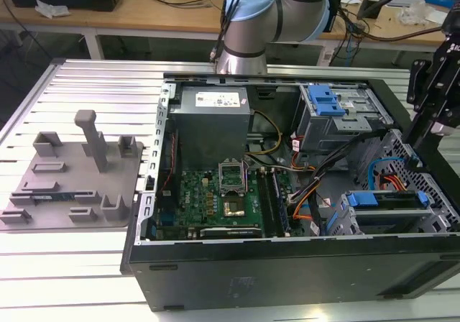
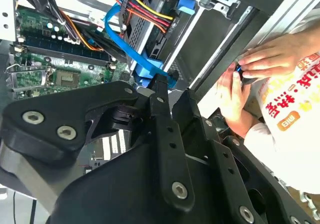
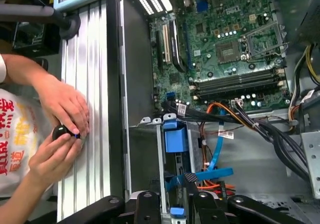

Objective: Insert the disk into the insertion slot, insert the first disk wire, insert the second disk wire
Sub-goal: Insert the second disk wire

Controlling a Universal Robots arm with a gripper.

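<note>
Exterior view
Case: an open computer case (image 1: 287, 264) lies on a slatted table (image 1: 86, 264), with the board (image 1: 215, 196) and a grey power supply (image 1: 212, 117) inside.
Slot: the grey cage (image 1: 388, 218) sits low at the exterior view's right; the disk (image 1: 384, 201) with its blue carrier lies in it.
Gripper: the black gripper (image 1: 420, 157) hangs over the case's right end, just above the cage and a blue cable (image 1: 374, 169).
Tray: a grey fixture tray (image 1: 72, 182) rests on the table at the exterior view's left, well apart from the case.

Second wrist view
Gripper: the fingers (image 2: 162, 109) are part open near the blue cable's plug (image 2: 150, 76).
Cable: it loops from the plug toward a bundle of red, yellow and black wires (image 2: 145, 9).
Hands: a person's hands (image 2: 255, 69) hold a small dark thing at the case's rim.

First wrist view
Gripper: the tips (image 3: 186, 181) hover over the flat blue cable (image 3: 207, 175) just beside the blue carrier tab (image 3: 175, 136).
Disk: seated in the cage, beside the case wall.
Hands: two hands (image 3: 62, 126) cup a dark knob (image 3: 62, 131) on the table's slats.
</note>
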